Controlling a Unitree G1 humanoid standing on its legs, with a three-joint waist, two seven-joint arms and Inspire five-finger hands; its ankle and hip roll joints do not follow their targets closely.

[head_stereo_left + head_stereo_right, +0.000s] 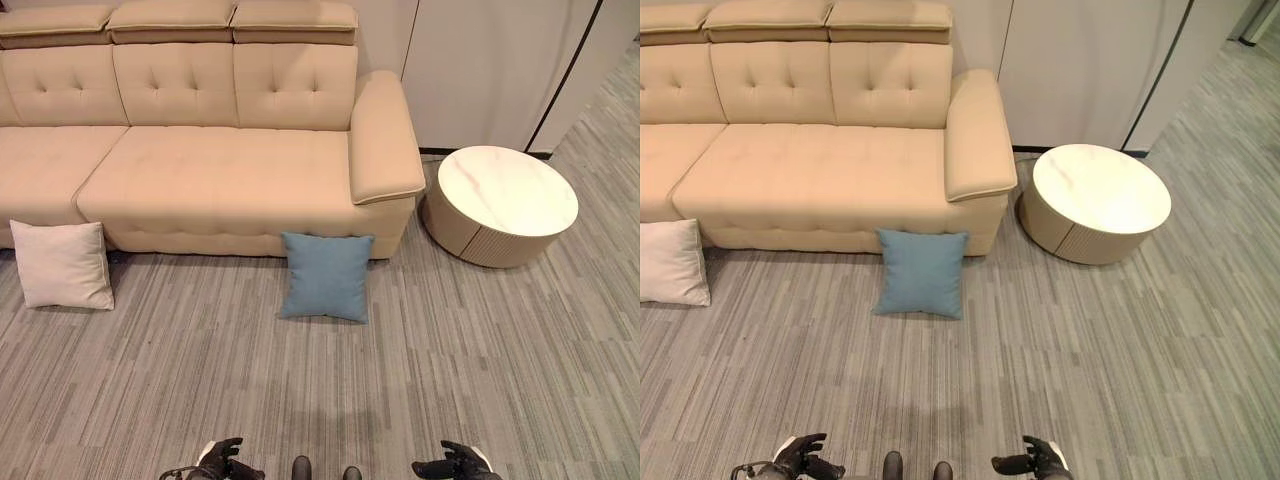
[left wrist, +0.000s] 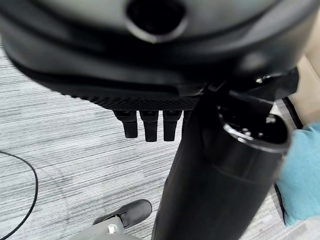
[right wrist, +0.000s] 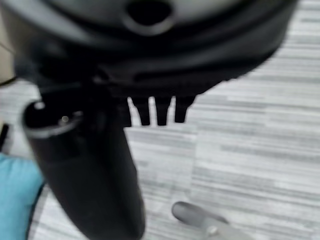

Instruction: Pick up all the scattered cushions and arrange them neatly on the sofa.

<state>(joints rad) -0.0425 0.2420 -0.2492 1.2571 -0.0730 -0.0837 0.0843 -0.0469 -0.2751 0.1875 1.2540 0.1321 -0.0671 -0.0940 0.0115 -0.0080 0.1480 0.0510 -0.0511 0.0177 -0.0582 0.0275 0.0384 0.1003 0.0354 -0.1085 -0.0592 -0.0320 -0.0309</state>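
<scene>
A cream cushion (image 1: 62, 265) leaned against the beige sofa (image 1: 215, 180) at far left, and a blue cushion (image 1: 326, 276) stood on the grey floor (image 1: 480, 350) against its front, near the armrest. A round white side table (image 1: 498, 204) sat beside that armrest. The left hand (image 1: 220, 458) and right hand (image 1: 452, 463) hung low, fingers relaxed, holding nothing.

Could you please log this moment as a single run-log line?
left hand: open, empty | right hand: open, empty | blue square cushion: floor, leaning on beige upholstered sofa | cream square cushion: floor, against sofa
</scene>
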